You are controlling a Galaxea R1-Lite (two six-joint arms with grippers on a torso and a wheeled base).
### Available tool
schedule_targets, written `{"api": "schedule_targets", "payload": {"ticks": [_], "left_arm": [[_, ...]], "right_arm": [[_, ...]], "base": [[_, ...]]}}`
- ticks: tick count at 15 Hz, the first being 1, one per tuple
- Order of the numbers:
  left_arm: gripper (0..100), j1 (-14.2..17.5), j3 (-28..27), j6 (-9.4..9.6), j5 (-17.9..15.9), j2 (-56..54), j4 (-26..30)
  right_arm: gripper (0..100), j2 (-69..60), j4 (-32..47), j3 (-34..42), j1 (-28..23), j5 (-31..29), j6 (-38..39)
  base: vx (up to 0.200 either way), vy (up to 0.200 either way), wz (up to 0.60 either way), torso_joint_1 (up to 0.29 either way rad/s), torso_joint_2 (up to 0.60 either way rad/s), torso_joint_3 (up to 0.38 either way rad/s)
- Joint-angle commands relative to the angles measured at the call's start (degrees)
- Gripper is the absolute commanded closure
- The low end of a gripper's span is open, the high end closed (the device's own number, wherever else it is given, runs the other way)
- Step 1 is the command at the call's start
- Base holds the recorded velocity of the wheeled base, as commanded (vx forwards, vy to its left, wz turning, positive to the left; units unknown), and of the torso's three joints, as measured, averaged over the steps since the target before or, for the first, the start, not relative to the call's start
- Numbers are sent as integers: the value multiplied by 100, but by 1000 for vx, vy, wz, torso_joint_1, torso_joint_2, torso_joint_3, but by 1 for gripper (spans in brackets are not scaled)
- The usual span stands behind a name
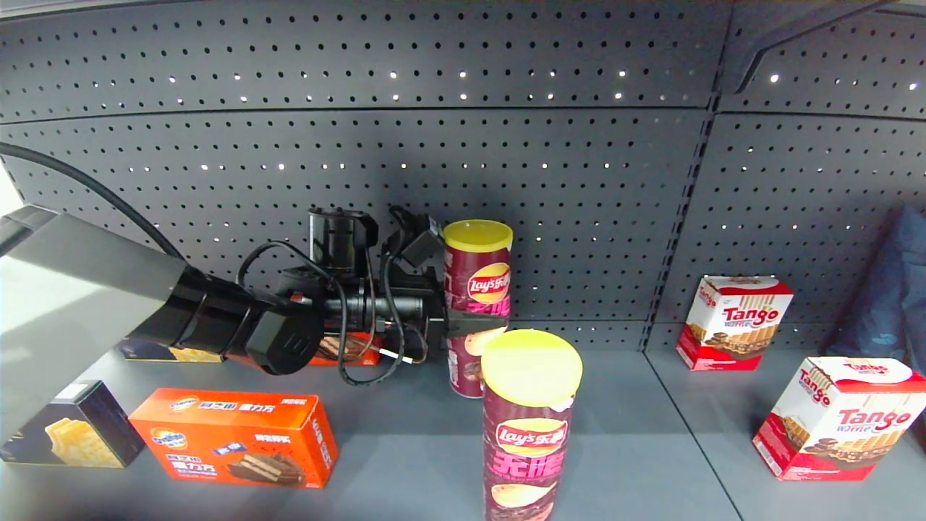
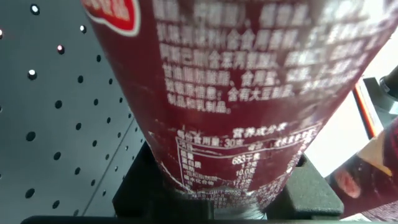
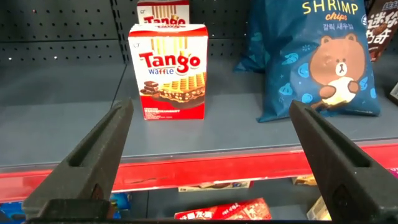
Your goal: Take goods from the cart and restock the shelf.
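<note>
The left fingers [image 1: 474, 323] are shut tight on a chip can [image 1: 477, 271]. They hold it round its middle, one finger on each side. In the left wrist view the can's dark red side sits right between the two black pads.

The can stands straight up, with its yellow lid on top. Its long way goes up and down. It is far back on the shelf [image 1: 636, 449], just beside the back wall [image 1: 579, 181] with all the little holes. Its bottom is down at the shelf floor, but it is hard to tell if it touches yet.

The arm comes in from the robot's left side, so the can lies to the right of the arm. That matters most for the next move. A second chip can [image 1: 530, 420] stands in front of the held one and a little to the right, quite near it. The way out to the left looks free of it. So the job now is likely to set the can down, let go and slide back out to the left. A push to the front could knock the second can over.

The right fingers [image 3: 93, 165] are spread wide and hold nothing. They face a wafer box [image 3: 168, 68] and a blue chip bag [image 3: 317, 56], well apart from the can. The left arm is the one at the can.
</note>
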Motion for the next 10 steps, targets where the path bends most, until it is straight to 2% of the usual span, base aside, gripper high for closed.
{"api": "schedule_targets", "payload": {"ticks": [1,10], "left_arm": [[100,2,-51,-1,0,89,-40],[100,-112,-24,35,0,283,-49]], "right_arm": [[0,28,-1,-2,3,4,-1],[0,28,-1,33,3,4,7]], "base": [[0,0,0,0,0,0],[0,0,0,0,0,0]]}}
